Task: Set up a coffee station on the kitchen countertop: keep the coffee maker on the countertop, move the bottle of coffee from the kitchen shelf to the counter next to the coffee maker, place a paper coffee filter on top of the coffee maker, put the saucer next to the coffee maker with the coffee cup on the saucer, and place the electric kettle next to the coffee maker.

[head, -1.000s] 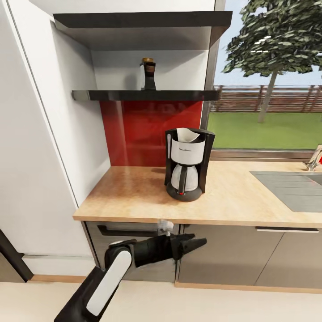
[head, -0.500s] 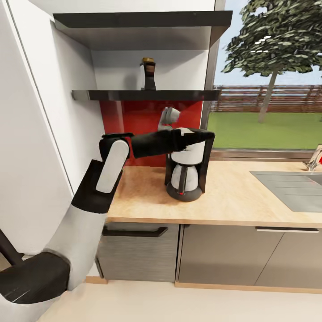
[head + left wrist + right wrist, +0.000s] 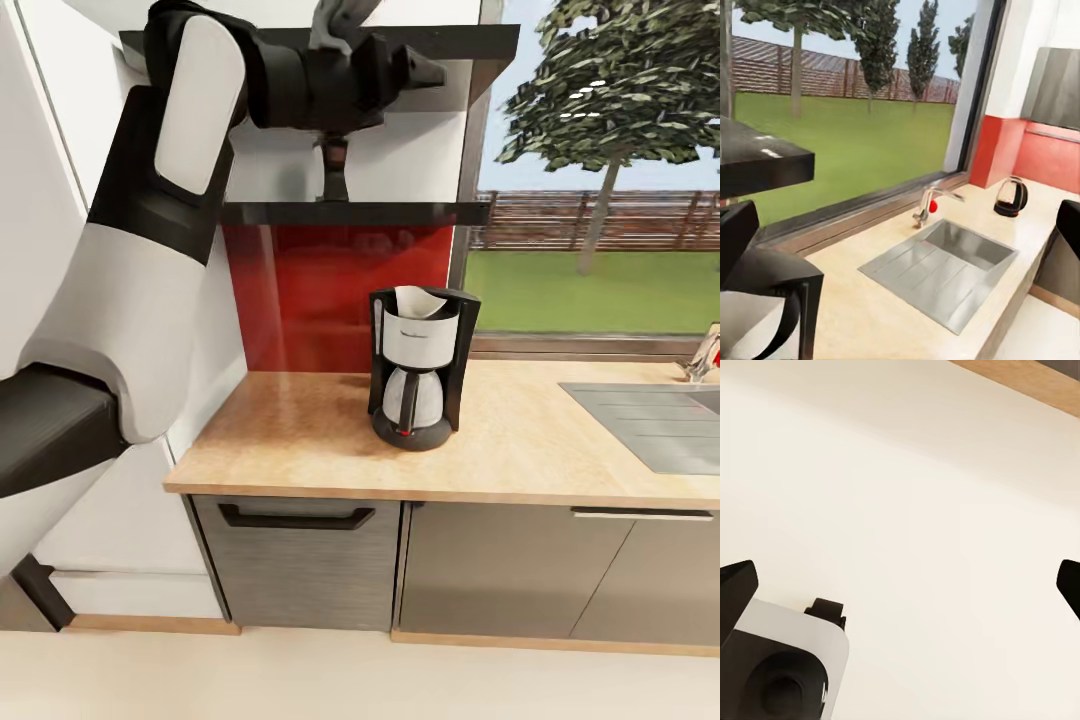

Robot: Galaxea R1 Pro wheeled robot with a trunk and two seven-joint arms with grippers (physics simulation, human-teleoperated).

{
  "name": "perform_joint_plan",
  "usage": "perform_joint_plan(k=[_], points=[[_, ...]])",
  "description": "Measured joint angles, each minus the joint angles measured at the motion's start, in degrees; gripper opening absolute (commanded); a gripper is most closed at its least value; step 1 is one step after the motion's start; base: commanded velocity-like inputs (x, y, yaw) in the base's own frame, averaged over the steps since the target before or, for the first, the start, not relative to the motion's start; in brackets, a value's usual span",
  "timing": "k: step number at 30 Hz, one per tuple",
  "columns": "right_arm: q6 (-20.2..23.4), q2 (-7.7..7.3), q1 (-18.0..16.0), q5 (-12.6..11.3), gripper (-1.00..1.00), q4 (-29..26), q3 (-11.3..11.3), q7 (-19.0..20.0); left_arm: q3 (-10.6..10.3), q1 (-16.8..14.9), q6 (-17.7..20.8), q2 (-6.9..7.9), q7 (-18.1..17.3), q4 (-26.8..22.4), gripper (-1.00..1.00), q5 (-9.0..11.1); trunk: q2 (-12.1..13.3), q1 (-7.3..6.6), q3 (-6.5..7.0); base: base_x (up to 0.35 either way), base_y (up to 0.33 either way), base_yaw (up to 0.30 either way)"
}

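My left gripper (image 3: 425, 70), fingers apart and clutching nothing, is hovering above the bottle of coffee (image 3: 333, 168); descending carelessly, I'm risking toppling it off the shelf (image 3: 400, 213).

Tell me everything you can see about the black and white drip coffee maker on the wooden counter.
The black and white drip coffee maker stands upright on the light wood-grain countertop, in front of the red backsplash and near the window frame. It has a black frame and round black base with a small red switch, a white upper body with faint lettering, and a white-and-steel carafe with a black handle seated below. A white paper filter sits in its open top. Nothing else touches it.
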Motion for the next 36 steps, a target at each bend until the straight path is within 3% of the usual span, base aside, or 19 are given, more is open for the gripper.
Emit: perform_joint_plan(k=[2,5,6,7,8,13,14,15,19,20,24,36], points=[[0.00,0.00,0.00,0.02,1.00,0.00,0.00,0.00,-0.08,-0.78,-0.06,0.00,2.66,0.28,1.00,-0.91,0.00,0.00,0.00,0.000,0.000,0.000],[0.03,0.00,0.00,0.10,1.00,0.05,0.04,0.00,-0.57,-1.27,-0.08,-0.01,6.06,0.52,1.00,-6.18,0.00,0.00,0.00,0.000,0.000,0.000],[0.05,0.00,0.00,0.68,1.00,0.21,0.10,0.02,-1.51,-1.43,-0.03,-0.01,8.44,0.53,1.00,-12.56,0.00,0.00,0.00,0.000,0.000,0.000],[0.06,0.00,0.00,1.11,1.00,0.28,0.11,0.03,-1.87,-1.47,-0.02,-0.01,9.05,0.54,1.00,-14.69,0.00,0.00,0.00,0.000,0.000,0.000],[0.07,0.00,0.00,2.16,1.00,0.44,0.11,0.05,-2.35,-1.51,0.00,-0.02,9.88,0.61,1.00,-18.11,0.00,0.00,0.00,0.000,0.000,0.000],[0.03,0.00,0.00,6.56,1.00,1.23,0.09,0.07,-2.98,-1.58,-0.03,-0.02,11.23,1.51,1.00,-22.84,0.00,0.00,0.00,0.000,0.000,0.000],[0.03,0.00,0.00,7.30,1.00,1.41,0.09,0.07,-3.03,-1.58,-0.03,-0.02,11.36,1.67,1.00,-23.19,0.00,0.00,0.00,0.029,0.000,0.000],[0.07,0.00,0.01,9.78,1.00,2.80,0.11,0.11,-3.14,-1.59,-0.04,-0.02,11.85,1.98,1.00,-24.06,0.00,0.00,-0.01,0.070,0.000,0.000],[0.06,0.00,0.00,14.24,1.00,5.19,0.12,0.14,-3.20,-1.60,-0.05,-0.02,12.47,2.17,1.00,-24.46,0.00,-0.02,0.00,0.182,-0.021,0.000],[0.04,0.07,0.01,19.40,1.00,6.80,0.17,0.15,-3.21,-1.60,-0.05,-0.02,12.62,2.29,1.00,-24.55,0.00,-0.02,-0.01,0.132,-0.024,0.000],[0.02,0.37,0.07,26.07,1.00,9.06,0.11,0.16,-3.23,-1.60,-0.05,-0.02,12.80,2.41,1.00,-24.62,0.00,-0.02,0.00,0.201,-0.010,0.000],[0.01,0.60,0.08,27.81,1.00,9.66,0.09,0.16,-3.22,-1.60,-0.05,-0.02,13.03,2.44,1.00,-24.70,0.00,-0.01,0.00,0.141,-0.057,0.000]])
